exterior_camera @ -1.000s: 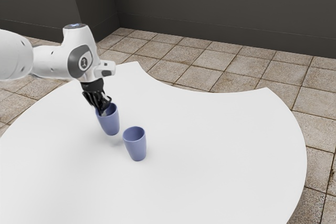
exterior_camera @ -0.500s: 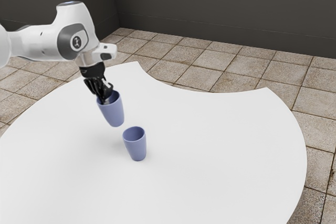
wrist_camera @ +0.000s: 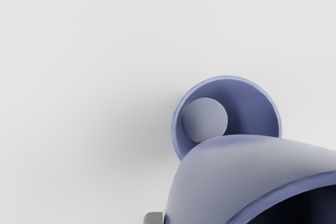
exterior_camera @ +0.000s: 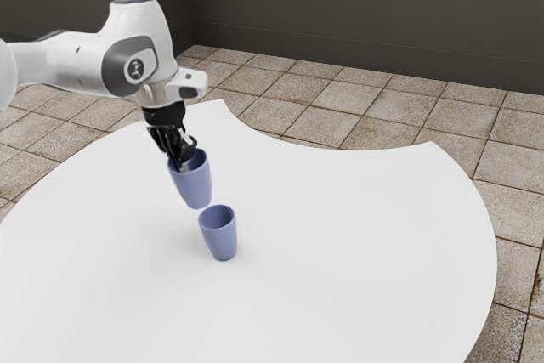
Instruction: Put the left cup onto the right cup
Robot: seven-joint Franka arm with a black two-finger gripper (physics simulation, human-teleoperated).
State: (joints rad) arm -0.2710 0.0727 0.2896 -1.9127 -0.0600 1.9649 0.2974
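A round white table (exterior_camera: 357,235) with a cut-out in its far edge was seen carrying the work, and the white Franka arm (exterior_camera: 85,61) was reached in over its edge at the exterior view's left. One blue-violet cup, the standing cup (exterior_camera: 218,232), was set upright on the table, well in from every edge and nearer the edge at the exterior view's left than the one at its right. The other, the held cup (exterior_camera: 190,178), was carried in the air clear of the table, tilted, just above the standing cup and a little toward the exterior view's left of it; the two were not touching. The black gripper (exterior_camera: 177,155) was closed on the held cup's rim, one finger inside the wall and one outside.

In the wrist view the held cup (wrist_camera: 236,171) was seen overlapping only part of the standing cup's open mouth (wrist_camera: 247,108), so the alignment was judged incomplete.

Several failures were judged possible. If the held cup were lowered before being centred, its base could be caught on the standing cup's rim and the standing cup tipped or pushed across the table. If the tilt were left uncorrected, the cup could be wedged crooked or slide off on release. Since only a thin rim was pinched, slipping or swinging in the grip could also be expected.
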